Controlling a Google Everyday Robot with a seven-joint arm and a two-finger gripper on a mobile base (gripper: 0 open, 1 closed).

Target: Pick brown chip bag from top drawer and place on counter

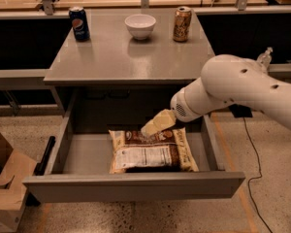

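The brown chip bag (153,152) lies flat on the floor of the open top drawer (136,186), label side up, toward the right half. My gripper (150,127) reaches down into the drawer from the right on a white arm and sits at the bag's back edge, touching or just above it. The grey counter (121,57) is above the drawer.
On the counter stand a blue soda can (79,23) at back left, a white bowl (140,25) at back centre and a brown can (182,24) at back right. A cardboard box (5,178) sits on the floor at left. Wooden benches run behind.
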